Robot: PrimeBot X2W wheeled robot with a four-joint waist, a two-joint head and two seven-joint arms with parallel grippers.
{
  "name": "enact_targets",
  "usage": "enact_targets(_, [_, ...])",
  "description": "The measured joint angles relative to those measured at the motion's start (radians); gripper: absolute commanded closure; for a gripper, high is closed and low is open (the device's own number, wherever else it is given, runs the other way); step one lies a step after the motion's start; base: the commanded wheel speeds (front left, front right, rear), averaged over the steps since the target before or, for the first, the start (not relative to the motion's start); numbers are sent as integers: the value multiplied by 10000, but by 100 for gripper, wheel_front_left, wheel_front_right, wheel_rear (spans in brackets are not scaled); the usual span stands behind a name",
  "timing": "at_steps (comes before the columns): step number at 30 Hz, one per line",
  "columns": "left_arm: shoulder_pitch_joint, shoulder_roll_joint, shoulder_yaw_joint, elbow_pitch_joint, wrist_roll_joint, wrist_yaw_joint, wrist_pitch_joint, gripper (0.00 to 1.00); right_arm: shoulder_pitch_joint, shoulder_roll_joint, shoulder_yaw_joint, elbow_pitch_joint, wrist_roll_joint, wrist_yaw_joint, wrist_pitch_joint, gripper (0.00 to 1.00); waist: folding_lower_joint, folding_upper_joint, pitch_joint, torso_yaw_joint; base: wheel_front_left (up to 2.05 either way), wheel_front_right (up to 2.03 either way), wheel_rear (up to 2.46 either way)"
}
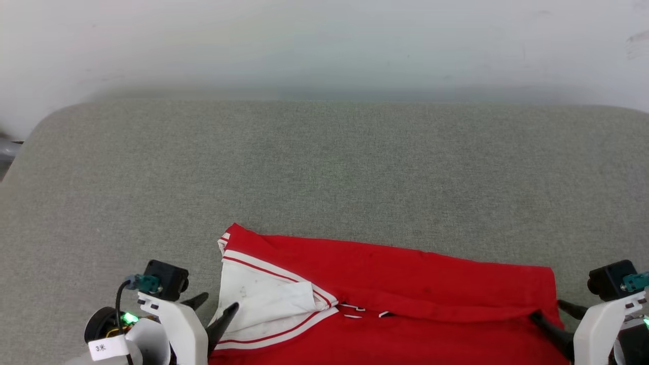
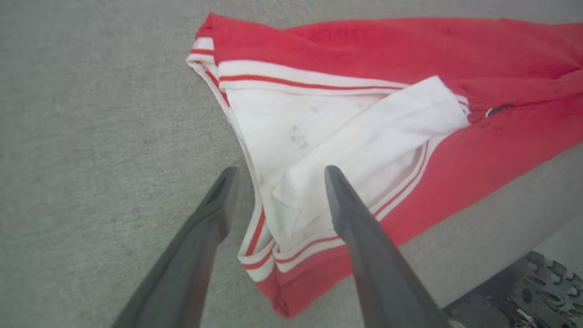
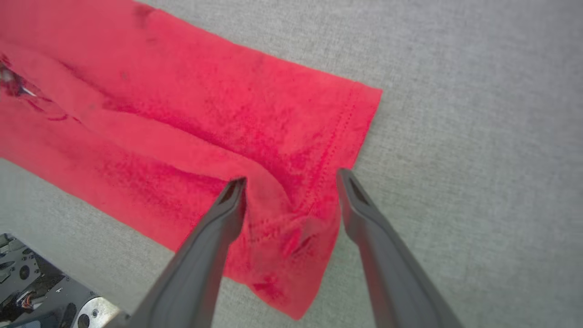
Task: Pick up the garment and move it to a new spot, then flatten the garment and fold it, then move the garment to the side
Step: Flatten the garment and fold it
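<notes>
Left gripper (image 2: pixel 280 171) hangs spread over the white striped end of the garment (image 2: pixel 319 132); right gripper (image 3: pixel 291 176) hangs spread over its red hem corner. The shirt lies loosely doubled along the near edge of the grey surface (image 1: pixel 324 162). Folding looks underway; next, both ends need pinching.

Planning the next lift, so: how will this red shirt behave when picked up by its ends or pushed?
Probably floppy: the garment lies in soft folds, so its middle would likely sag. It looks thin, so likely light. Pushed across the textured grey surface, it would probably bunch rather than slide.
</notes>
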Motion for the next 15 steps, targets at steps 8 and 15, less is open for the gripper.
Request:
enact_targets(8, [325,75,709,-291,558,1269,-2048,0,202,-506,-894,-1271,384,0,234,0,0,0,-367,131,0,0,0])
enact_targets(15, [682,-144,1557,-516,1204,2305,-2884,0,300,-794,-1814,-1576,686,0,1306,0,0,0,-395,332,0,0,0])
